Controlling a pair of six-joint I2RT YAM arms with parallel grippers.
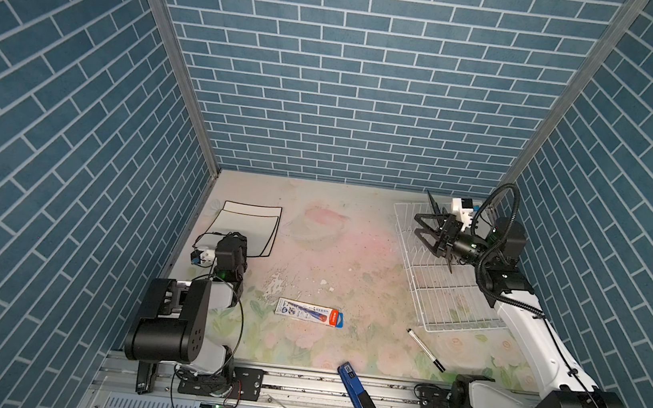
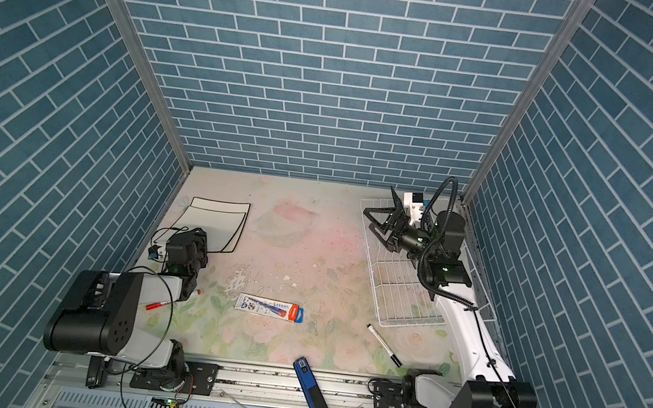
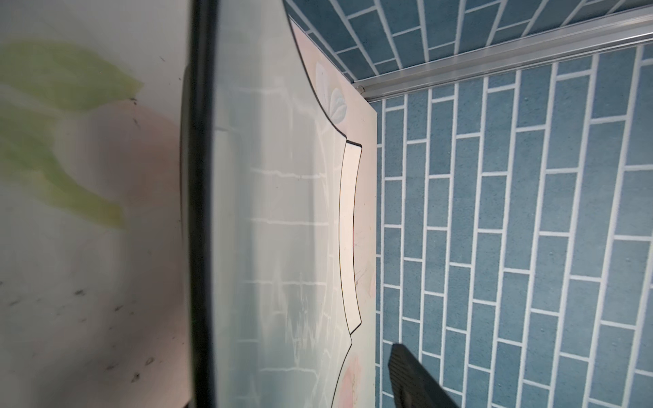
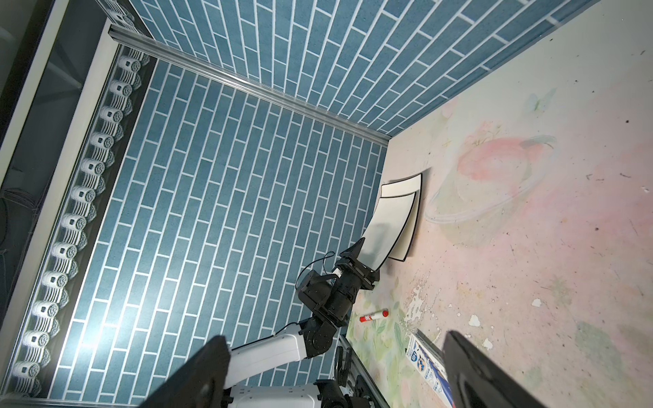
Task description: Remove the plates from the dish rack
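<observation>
Two square white plates with thin black rims lie overlapped at the far left of the table: the upper plate [image 1: 244,227] on the lower plate [image 1: 253,208]. In the right wrist view the upper plate [image 4: 388,222] tilts up at its near edge, where my left gripper [image 4: 365,259] straddles it. In the left wrist view one finger [image 3: 413,381] stands off the plate's face, so the jaws are open. My right gripper [image 1: 424,229] hangs open and empty over the far end of the white wire dish rack [image 1: 465,327] at the right. I see no plates in the rack.
A flat pen pack [image 1: 310,313] lies mid-table near the front. A black marker [image 1: 425,349] lies in front of the rack, and a red marker [image 2: 157,305] lies beside the left arm. A blue tool [image 1: 357,395] rests across the front rail. Tiled walls close three sides.
</observation>
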